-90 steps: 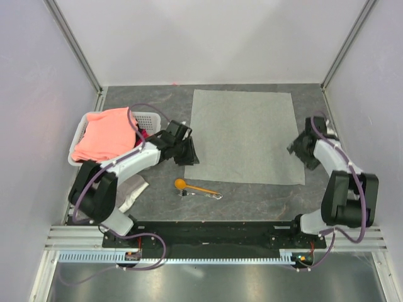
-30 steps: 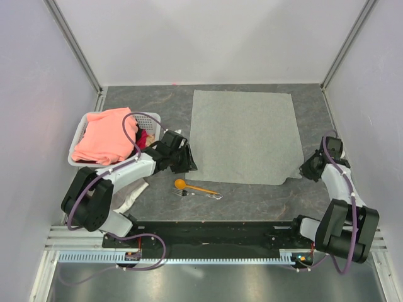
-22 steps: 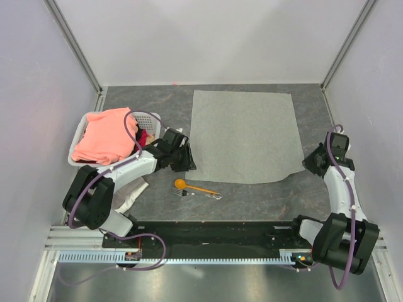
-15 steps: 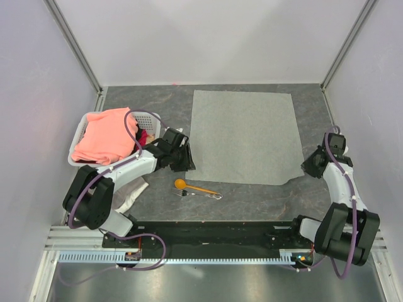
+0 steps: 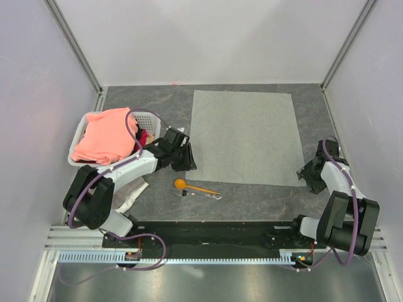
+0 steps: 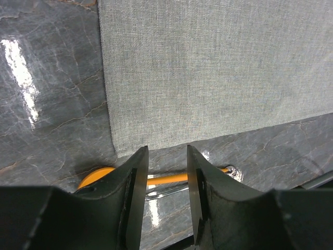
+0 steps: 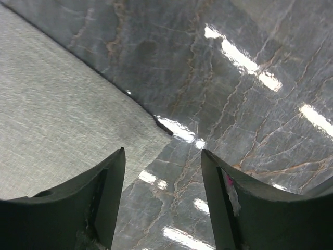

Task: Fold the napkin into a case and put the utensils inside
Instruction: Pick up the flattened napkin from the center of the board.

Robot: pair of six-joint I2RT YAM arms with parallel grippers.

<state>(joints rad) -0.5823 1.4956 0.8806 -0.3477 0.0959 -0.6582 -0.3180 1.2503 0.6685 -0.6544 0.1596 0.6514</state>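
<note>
Dark marbled bench (image 5: 138, 104) carries the grey napkin (image 5: 245, 135) spread flat, orange spoon (image 5: 191, 186) and fork (image 5: 208, 195) just off its near edge. My left tool (image 6: 166, 159) stands narrowly apart, empty, at its near left corner; my right tool (image 7: 163, 156) gapes wide, empty, over the near right corner.

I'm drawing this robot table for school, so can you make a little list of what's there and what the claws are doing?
napkin: spread flat, unfolded
spoon: orange, just off the napkin's near edge
fork: lying beside the spoon
left gripper: open, empty, by the napkin's near-left corner
right gripper: open, empty, above the near-right corner
basket: left side, holding pink cloth
</note>
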